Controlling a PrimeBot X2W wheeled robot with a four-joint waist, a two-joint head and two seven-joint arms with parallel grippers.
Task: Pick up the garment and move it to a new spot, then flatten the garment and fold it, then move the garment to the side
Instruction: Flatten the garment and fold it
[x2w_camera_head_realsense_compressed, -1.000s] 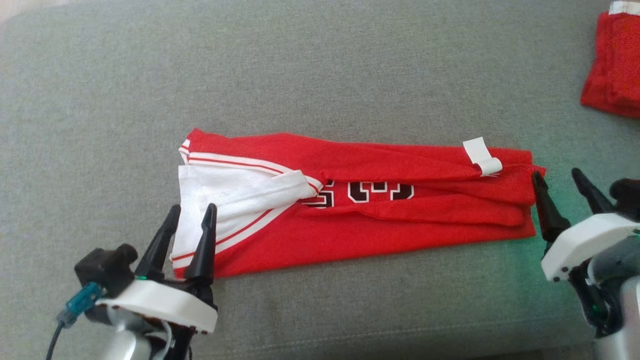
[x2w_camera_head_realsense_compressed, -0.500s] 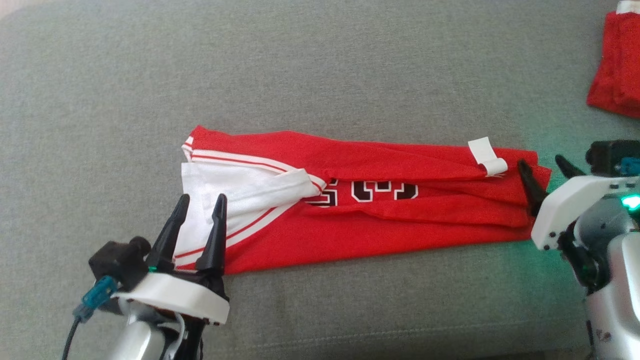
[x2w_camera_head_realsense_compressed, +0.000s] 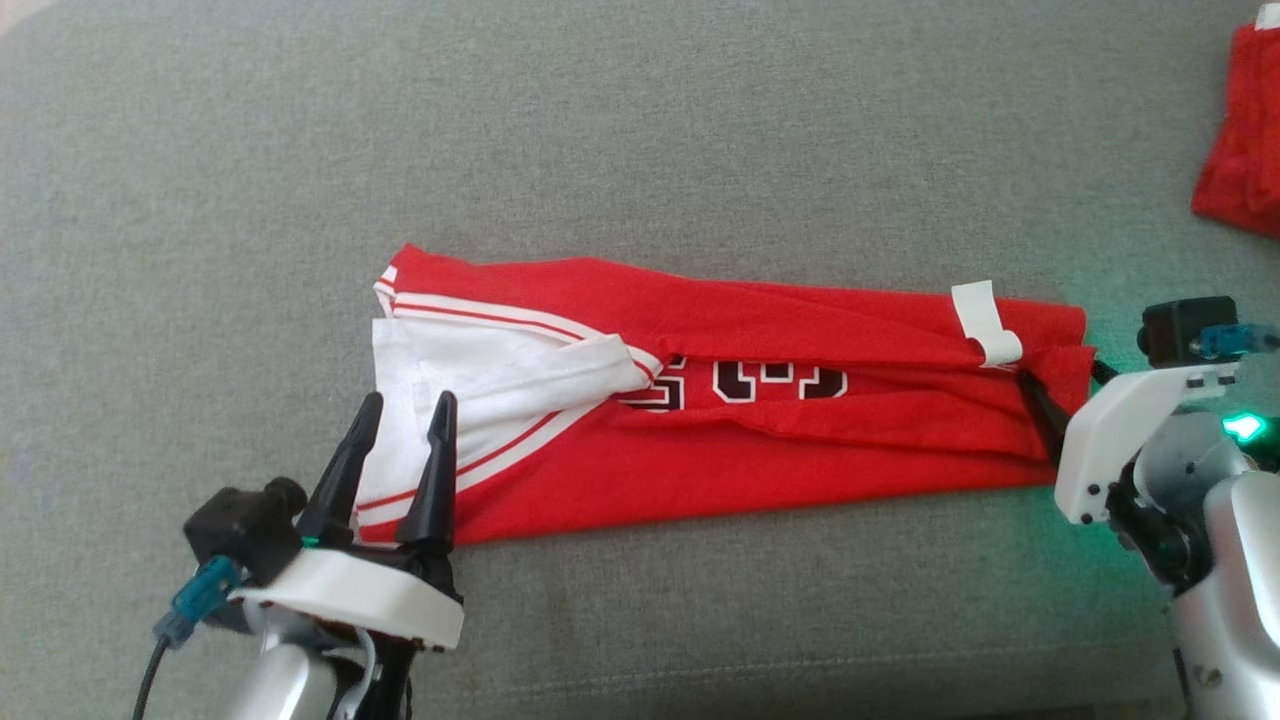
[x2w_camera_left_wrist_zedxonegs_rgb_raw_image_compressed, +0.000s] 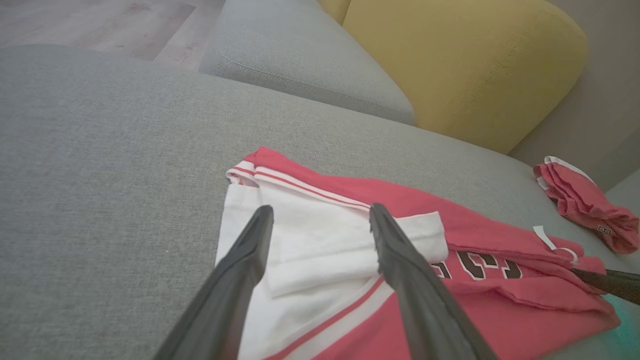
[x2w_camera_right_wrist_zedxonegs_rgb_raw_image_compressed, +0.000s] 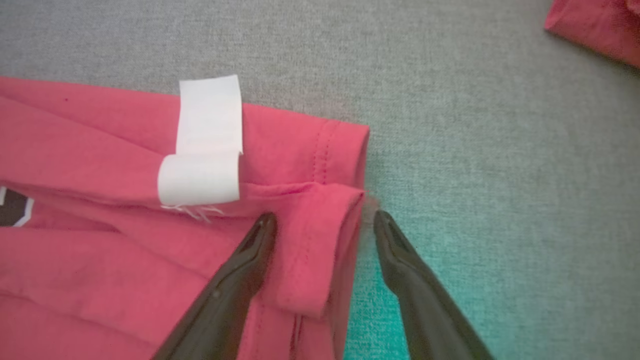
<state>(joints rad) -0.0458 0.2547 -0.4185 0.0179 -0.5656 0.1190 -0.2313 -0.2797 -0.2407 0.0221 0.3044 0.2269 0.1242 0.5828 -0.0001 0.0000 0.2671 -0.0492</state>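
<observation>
With the red-and-white fabric jersey (x2w_camera_head_realsense_compressed: 720, 440) lying folded lengthwise mid-frame on the grey sofa (x2w_camera_head_realsense_compressed: 640, 150), the left end effector (x2w_camera_head_realsense_compressed: 405, 405) and right end effector (x2w_camera_right_wrist_zedxonegs_rgb_raw_image_compressed: 322, 217), both spread apart, have edged over its ends, likely to fold.

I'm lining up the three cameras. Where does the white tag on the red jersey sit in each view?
Head view: white tag, right of centre, just above mid-height.
Left wrist view: white tag, far right, below mid-height.
Right wrist view: white tag, upper left of centre.
Shared landmark: number print, left of it throughout.
</observation>
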